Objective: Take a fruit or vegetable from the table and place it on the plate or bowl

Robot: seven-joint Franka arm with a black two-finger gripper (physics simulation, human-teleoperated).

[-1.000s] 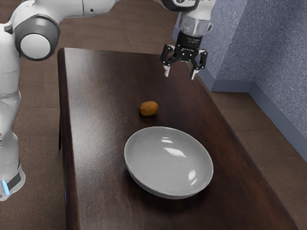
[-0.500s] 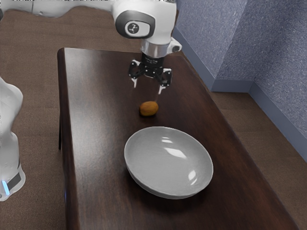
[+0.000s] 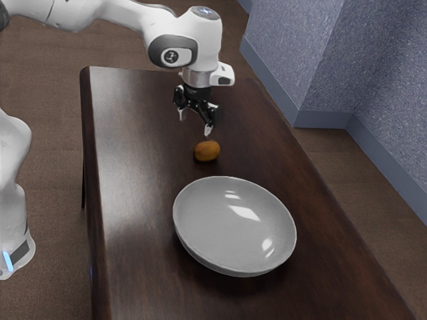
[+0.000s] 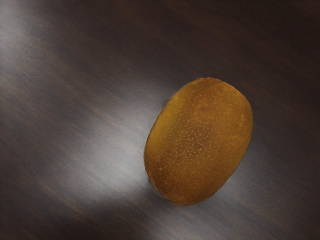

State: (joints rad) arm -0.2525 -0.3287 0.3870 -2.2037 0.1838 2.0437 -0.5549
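Note:
A brown oval kiwi [image 3: 207,151] lies on the dark wooden table [image 3: 133,173], just behind a wide grey bowl [image 3: 234,225]. My black gripper [image 3: 194,124] hangs open a short way above and slightly behind the kiwi, touching nothing. In the wrist view the kiwi [image 4: 200,141] lies directly under my hand on the bare table top [image 4: 75,100], large and close.
The table's long edges run along the exterior view's left and right, with brown floor [image 3: 373,200] beyond. A blue-grey wall corner [image 3: 320,53] stands behind the table at the exterior view's right. My white arm [image 3: 100,17] reaches in from the upper left.
My gripper has swung from above the table's far right edge toward the exterior view's left and dropped lower, ending just above the kiwi. The kiwi and bowl have stayed put.

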